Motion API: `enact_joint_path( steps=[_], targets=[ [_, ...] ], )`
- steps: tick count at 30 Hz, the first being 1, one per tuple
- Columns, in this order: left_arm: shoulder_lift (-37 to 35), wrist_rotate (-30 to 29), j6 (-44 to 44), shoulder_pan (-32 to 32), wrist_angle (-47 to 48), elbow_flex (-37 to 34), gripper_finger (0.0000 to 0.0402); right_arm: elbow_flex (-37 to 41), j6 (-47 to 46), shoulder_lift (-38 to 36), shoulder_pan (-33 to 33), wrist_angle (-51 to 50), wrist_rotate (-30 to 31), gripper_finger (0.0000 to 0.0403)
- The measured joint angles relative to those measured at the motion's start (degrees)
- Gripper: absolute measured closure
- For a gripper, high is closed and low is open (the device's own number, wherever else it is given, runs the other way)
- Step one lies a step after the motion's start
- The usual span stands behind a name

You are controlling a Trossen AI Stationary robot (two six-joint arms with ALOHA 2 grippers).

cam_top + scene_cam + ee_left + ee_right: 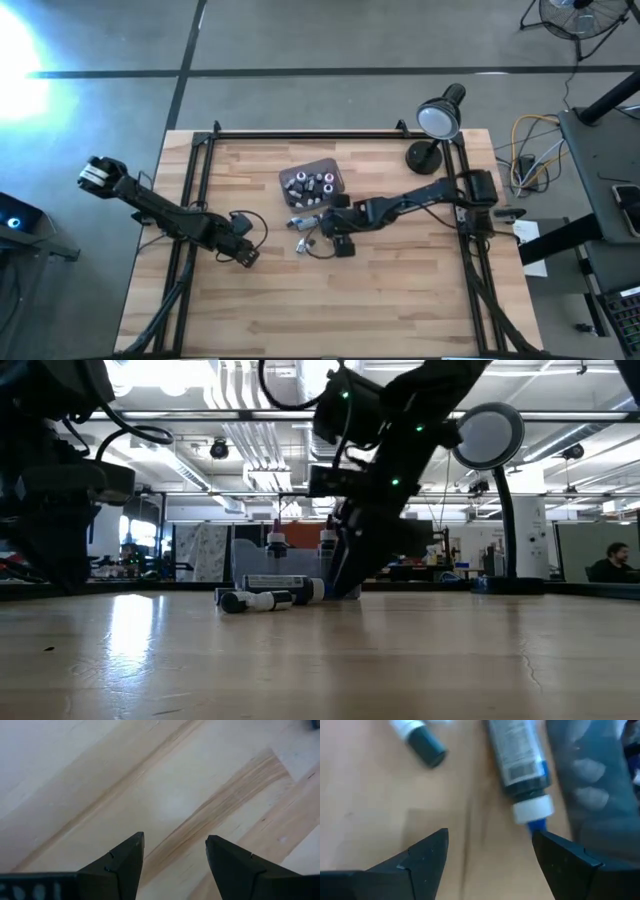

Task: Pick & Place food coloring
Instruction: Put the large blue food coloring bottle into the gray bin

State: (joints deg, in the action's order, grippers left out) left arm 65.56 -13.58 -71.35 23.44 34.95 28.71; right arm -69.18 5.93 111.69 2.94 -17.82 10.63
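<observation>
My right gripper hangs low over the table, fingers spread wide and holding nothing. Just ahead of my fingertips a food coloring bottle lies on its side, white cap toward me, beside the grey tub. From above and from low down I see more bottles standing inside that tub. My left gripper, open and empty, faces bare wood.

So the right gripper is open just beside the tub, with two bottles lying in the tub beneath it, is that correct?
Nearly: the right gripper is open beside the tub, but the two bottles lie loose on the table, as the low view shows.
</observation>
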Motion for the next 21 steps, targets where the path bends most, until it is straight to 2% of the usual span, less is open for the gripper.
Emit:
enact_joint_path(
  steps=[7, 21],
  targets=[
    [-0.01, 0.91, -2.31, 0.0, -0.41, 0.0, 0.0209, -5.02, 4.82, 3.72, -1.97, -0.33, 2.38, 0.0131],
    [0.0, 0.65, -2.24, 0.0, -0.41, 0.0, 0.0209, -5.85, 8.43, 4.36, -2.78, 0.49, 2.19, 0.0138]
  ],
)
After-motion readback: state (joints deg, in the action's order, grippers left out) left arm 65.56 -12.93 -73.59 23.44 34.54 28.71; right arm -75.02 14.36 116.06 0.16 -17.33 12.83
